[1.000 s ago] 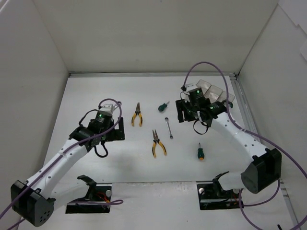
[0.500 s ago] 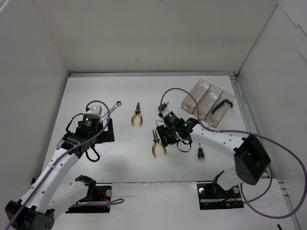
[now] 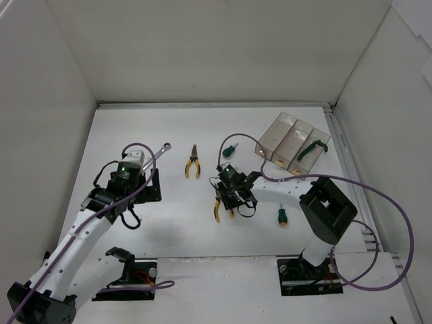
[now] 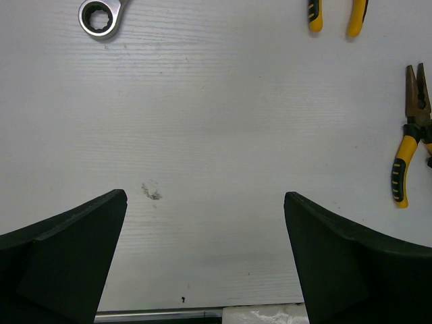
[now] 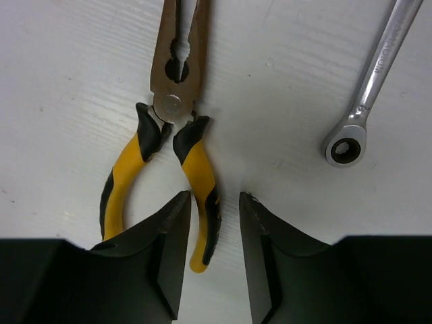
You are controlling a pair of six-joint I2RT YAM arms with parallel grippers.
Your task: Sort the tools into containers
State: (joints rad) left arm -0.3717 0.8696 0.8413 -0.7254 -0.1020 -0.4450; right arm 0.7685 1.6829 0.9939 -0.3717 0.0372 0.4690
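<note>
My right gripper (image 3: 228, 197) is low over a yellow-handled pliers (image 3: 217, 206) at mid table. In the right wrist view the open fingers (image 5: 172, 250) stand either side of the right handle of that pliers (image 5: 196, 169); the gripper (image 5: 214, 202) is not closed on it. A silver wrench (image 5: 371, 74) lies just right of it. My left gripper (image 3: 148, 185) is wide open and empty (image 4: 205, 196) over bare table. A second wrench (image 3: 159, 151) and a second yellow pliers (image 3: 193, 163) lie beyond it. Green-handled pliers (image 3: 310, 149) lie in the right bin of the clear containers (image 3: 272, 135).
One green-handled screwdriver (image 3: 231, 148) lies left of the bins, another (image 3: 281, 216) lies right of my right gripper. White walls close in the table on three sides. The arm bases and purple cables sit at the near edge.
My right gripper has left the bins, moved left and down, and settled over the nearer yellow pliers. My left arm has drawn back to the left, uncovering the wrench.
</note>
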